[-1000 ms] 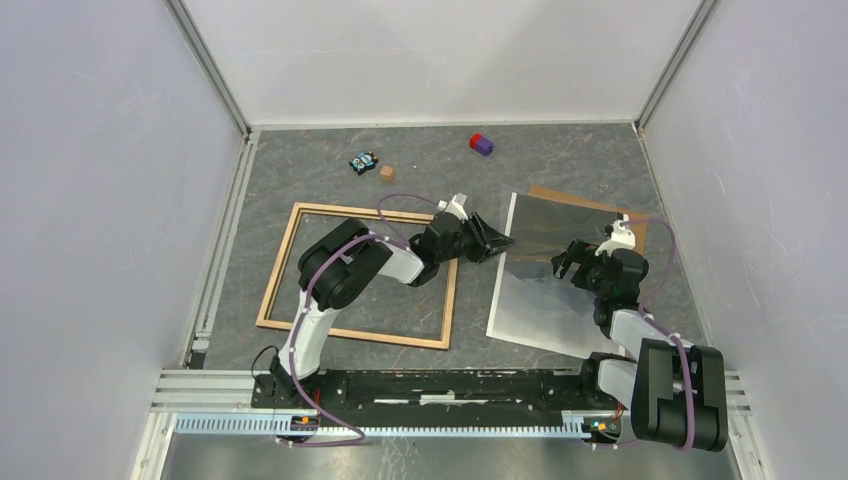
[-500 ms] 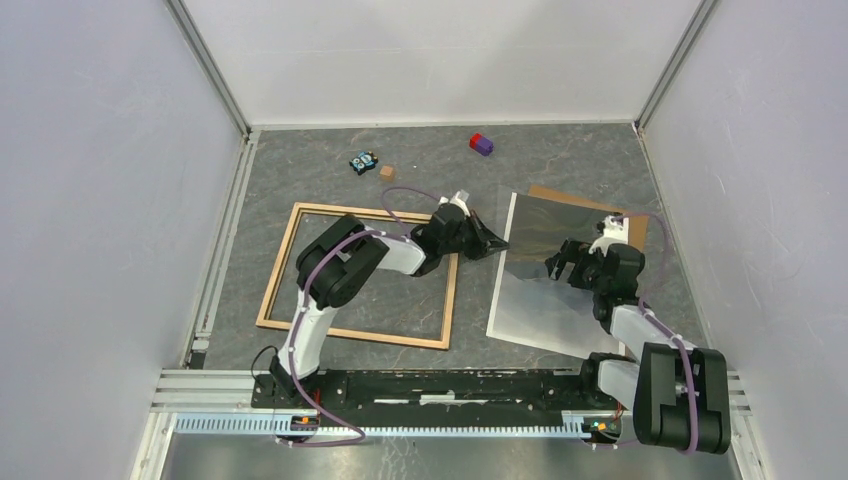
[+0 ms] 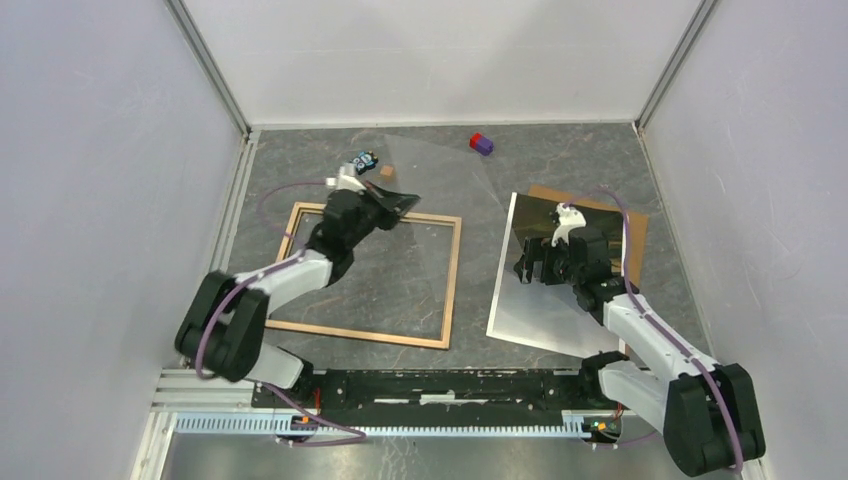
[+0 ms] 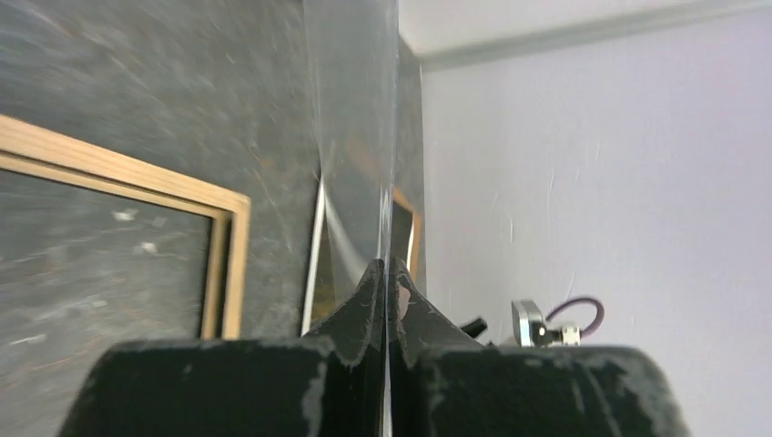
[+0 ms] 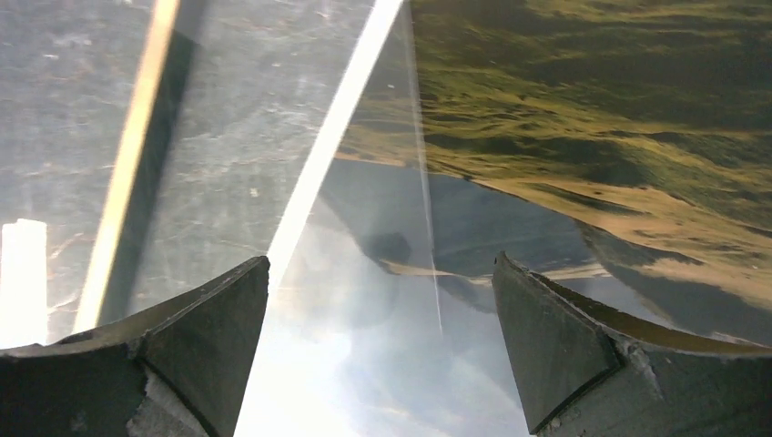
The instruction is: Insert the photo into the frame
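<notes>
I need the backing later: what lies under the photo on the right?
A brown backing board pokes out beyond the photo at its far and right edges; the rest is covered.

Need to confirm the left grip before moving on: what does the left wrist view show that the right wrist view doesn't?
Only left wrist: left jaws pinched shut on a clear sheet's edge, plus the wall. Only right wrist: right jaws open above the photo's landscape side. Both: grey table, a frame rail, the photo's pale edge.
</notes>
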Controlling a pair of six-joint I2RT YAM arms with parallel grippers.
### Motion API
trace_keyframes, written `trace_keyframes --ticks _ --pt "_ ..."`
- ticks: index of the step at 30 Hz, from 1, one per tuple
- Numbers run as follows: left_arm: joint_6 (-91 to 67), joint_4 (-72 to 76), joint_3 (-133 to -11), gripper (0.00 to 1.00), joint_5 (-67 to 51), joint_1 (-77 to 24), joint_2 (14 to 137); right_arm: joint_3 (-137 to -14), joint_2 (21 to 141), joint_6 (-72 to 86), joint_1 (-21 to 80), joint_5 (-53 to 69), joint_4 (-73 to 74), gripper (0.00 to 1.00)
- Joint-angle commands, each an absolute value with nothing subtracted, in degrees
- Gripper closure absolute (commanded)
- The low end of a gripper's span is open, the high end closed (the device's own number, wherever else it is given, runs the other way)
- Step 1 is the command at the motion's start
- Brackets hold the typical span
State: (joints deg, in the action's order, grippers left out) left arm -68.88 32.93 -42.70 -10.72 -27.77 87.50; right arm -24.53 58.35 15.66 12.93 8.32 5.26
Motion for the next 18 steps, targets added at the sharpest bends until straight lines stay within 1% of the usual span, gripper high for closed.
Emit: trace_keyframes --ticks 1,3,5,9,11,13,18 --pt "-67.1 31.2 -32.3 0.98 -0.3 -22.6 75.7 -26.4 55.9 20.8 15.1 9.2 6.6 0.02" --pt "-69.3 32.7 -28.1 0.98 2.6 -20.8 72.4 -25.1 55.8 25.8 15.3 10.3 4.7 0.02" --pt "-70.8 36.0 -24.7 0.98 4.2 -20.7 70.3 -22.5 55.1 33.2 15.6 13.3 -0.3 0.02" --pt "-75.6 45.1 -18.9 0.98 5.7 -20.7 70.2 -13.8 53.1 52.8 18.5 16.1 -17.9 0.02" --pt "-77.5 49.1 -17.1 0.98 6.1 -20.7 70.9 -11.0 53.4 60.8 21.0 14.6 -24.2 0.02" --pt "-78.6 50.1 -16.7 0.98 5.3 -20.7 71.6 -9.0 53.9 66.8 23.3 12.0 -26.9 0.02" --pt "-80.3 52.6 -15.9 0.98 3.3 -20.7 73.2 -4.3 56.0 75.7 27.5 6.4 -35.3 0.02"
